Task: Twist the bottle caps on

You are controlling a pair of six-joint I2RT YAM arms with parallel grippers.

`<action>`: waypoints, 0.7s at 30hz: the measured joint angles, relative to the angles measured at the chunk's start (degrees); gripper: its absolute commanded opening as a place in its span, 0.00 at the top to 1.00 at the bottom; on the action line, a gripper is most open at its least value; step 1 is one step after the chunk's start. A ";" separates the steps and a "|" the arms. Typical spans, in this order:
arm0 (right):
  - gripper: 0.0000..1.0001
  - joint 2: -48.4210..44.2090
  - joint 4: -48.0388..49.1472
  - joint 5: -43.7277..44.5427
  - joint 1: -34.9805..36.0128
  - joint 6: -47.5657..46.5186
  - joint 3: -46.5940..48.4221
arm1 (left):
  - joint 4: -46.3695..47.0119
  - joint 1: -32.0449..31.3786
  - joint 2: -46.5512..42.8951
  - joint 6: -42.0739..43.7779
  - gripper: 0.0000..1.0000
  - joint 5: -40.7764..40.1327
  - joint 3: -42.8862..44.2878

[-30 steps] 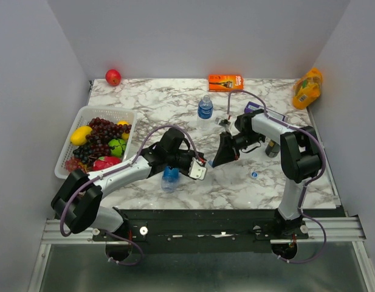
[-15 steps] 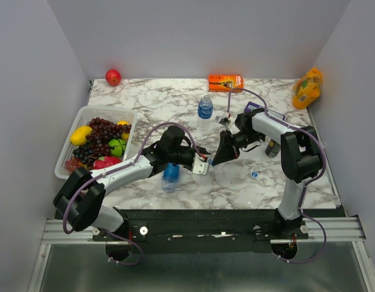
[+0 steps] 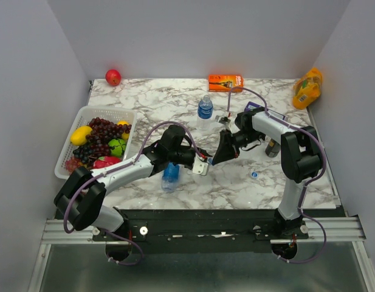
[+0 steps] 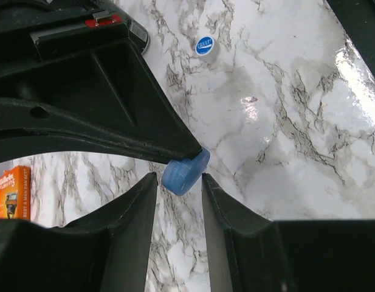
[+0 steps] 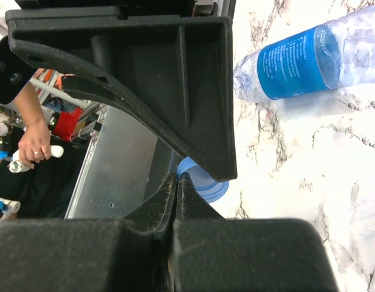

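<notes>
My right gripper (image 3: 215, 160) is shut, its fingertips (image 5: 177, 177) pinching the rim of a blue bottle cap (image 5: 206, 182). My left gripper (image 3: 202, 167) is open; its two fingers (image 4: 135, 210) stand either side of that cap (image 4: 186, 171), tips level with it. A second blue cap (image 3: 254, 174) lies on the marble, also in the left wrist view (image 4: 204, 45). One clear bottle with a blue label (image 3: 170, 175) lies on its side under my left arm, also in the right wrist view (image 5: 296, 61). The other bottle (image 3: 205, 108) stands upright at the back.
A white basket (image 3: 93, 111) of fruit sits at the left. A red apple (image 3: 113, 76), an orange box (image 3: 225, 82) and a yellow bag (image 3: 307, 88) line the back. A dark can (image 3: 272, 148) stands by my right arm.
My left gripper has moved slightly right, closer to the right gripper's cap. The right arm has barely moved.
</notes>
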 measured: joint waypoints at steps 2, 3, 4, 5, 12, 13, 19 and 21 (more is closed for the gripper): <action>0.94 0.07 -0.02 0.00 0.00 0.17 0.17 | -0.07 0.00 0.15 0.04 0.61 0.42 0.15; 0.94 0.15 -0.02 0.00 0.00 0.24 0.20 | -0.11 0.00 0.31 0.07 0.66 0.68 0.31; 0.94 0.22 -0.07 0.00 0.00 0.37 0.24 | -0.33 0.00 0.33 0.09 0.68 0.85 0.35; 0.94 0.35 -0.07 0.00 0.00 0.52 0.26 | -0.48 0.00 0.57 0.11 0.70 0.96 0.57; 0.01 0.79 -0.83 0.26 0.00 0.94 1.14 | -3.67 0.02 0.72 1.88 0.93 1.44 1.22; 0.00 0.90 -1.20 0.63 -0.02 1.46 2.08 | -4.26 0.02 0.72 1.88 0.93 1.14 1.29; 0.00 1.25 -1.60 1.49 -0.28 1.66 8.92 | -10.21 1.31 -1.16 0.55 0.96 0.66 1.88; 0.00 1.25 -1.33 2.08 -0.66 2.69 11.13 | -12.41 1.68 -2.82 -1.36 0.96 0.63 2.80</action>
